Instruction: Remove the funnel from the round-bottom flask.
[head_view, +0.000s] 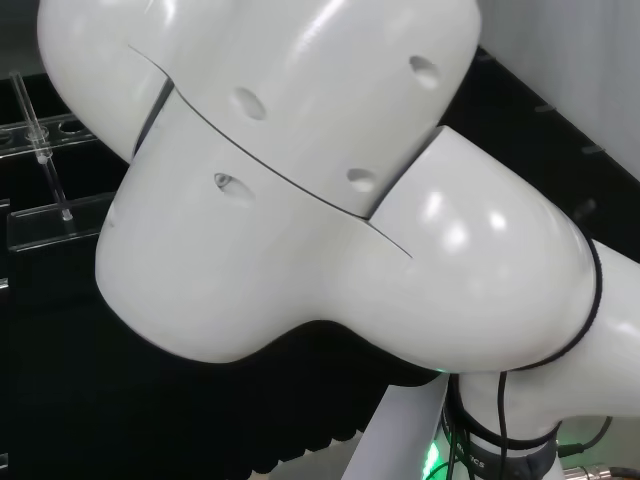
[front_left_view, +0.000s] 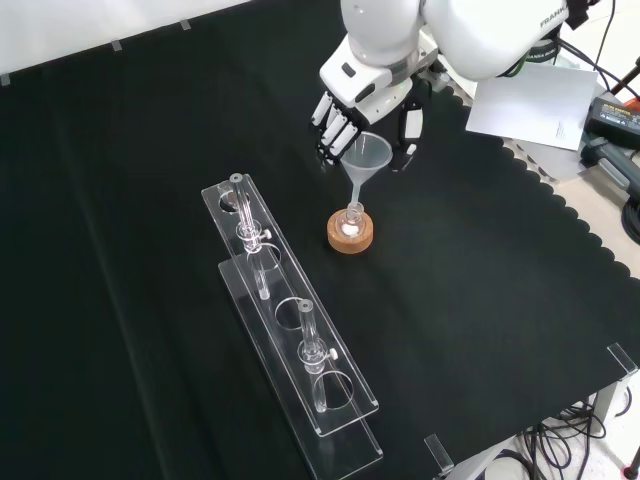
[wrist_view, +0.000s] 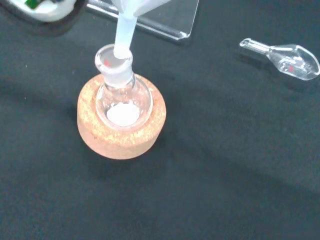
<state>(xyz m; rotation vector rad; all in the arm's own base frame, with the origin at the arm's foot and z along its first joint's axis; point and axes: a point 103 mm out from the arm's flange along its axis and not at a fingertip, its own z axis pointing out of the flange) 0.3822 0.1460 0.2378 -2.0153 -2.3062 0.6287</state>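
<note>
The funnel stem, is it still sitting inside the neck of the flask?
Touching. In the wrist view the funnel stem runs down into the mouth of the round-bottom flask, which sits in its cork ring.

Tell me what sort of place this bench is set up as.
Probably a chemistry lab bench for robot trials: a flask on a cork ring with a funnel in its neck, clear racks holding glass tubes, and a robot hand by the funnel.

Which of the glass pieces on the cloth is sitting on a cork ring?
The round-bottom flask with the funnel in its neck, below the hand; the other glass pieces stand in the clear rack or lie loose on the cloth.
</note>
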